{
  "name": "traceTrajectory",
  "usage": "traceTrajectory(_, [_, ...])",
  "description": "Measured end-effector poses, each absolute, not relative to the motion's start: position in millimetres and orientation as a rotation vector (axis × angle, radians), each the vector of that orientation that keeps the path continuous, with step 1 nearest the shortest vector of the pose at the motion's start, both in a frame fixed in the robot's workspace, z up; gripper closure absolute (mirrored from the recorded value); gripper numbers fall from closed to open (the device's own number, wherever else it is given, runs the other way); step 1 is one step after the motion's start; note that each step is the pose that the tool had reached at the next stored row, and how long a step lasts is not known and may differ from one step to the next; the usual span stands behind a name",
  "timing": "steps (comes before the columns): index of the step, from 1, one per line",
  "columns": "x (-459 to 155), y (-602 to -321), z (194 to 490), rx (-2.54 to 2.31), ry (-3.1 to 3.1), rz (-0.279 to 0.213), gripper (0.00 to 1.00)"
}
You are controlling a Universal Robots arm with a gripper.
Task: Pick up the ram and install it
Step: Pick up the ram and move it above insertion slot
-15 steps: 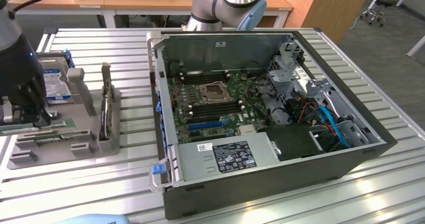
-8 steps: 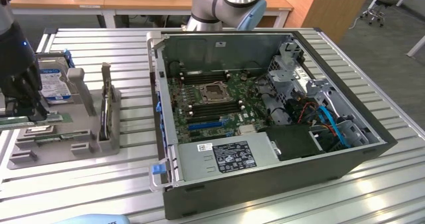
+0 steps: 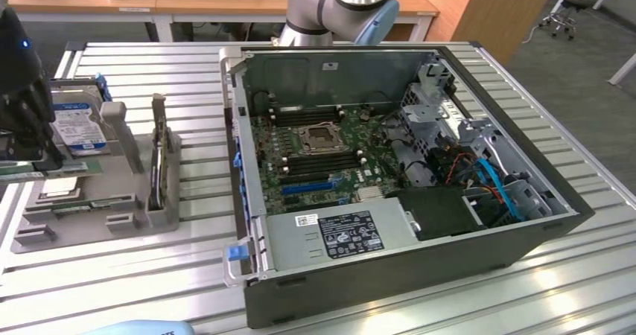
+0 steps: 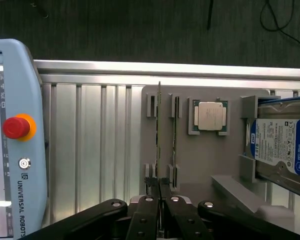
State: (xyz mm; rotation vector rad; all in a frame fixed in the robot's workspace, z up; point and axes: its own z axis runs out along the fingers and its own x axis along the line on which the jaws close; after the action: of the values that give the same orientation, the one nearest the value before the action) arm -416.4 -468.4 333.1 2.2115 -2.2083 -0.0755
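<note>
The ram (image 4: pixel 159 125) is a thin green stick seen edge-on. My gripper (image 4: pixel 159 183) is shut on its middle, over the grey holder tray (image 4: pixel 205 155). A second stick like it (image 4: pixel 175 127) stands in the neighbouring slot. In the exterior view my gripper (image 3: pixel 28 160) hangs at the far left above the tray (image 3: pixel 129 179), with the green ram (image 3: pixel 68 168) lying level at its fingertips. I cannot tell whether the stick is clear of its slot. The open computer case (image 3: pixel 517 223) lies on its side in the middle, and the motherboard (image 3: pixel 308 156) with its long memory slots faces up.
A silver processor (image 4: pixel 210 116) and a blue-labelled hard drive (image 4: pixel 279 147) sit in the same tray. A teach pendant (image 4: pixel 15 140) with a red stop button lies on the slatted table (image 4: pixel 95 145). The arm's base (image 3: pixel 338 7) stands behind the case.
</note>
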Motion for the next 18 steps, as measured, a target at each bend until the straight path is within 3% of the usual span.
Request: traceTrajectory(18, [-416, -468, 381, 2.212, -2.208, -0.075, 0.89])
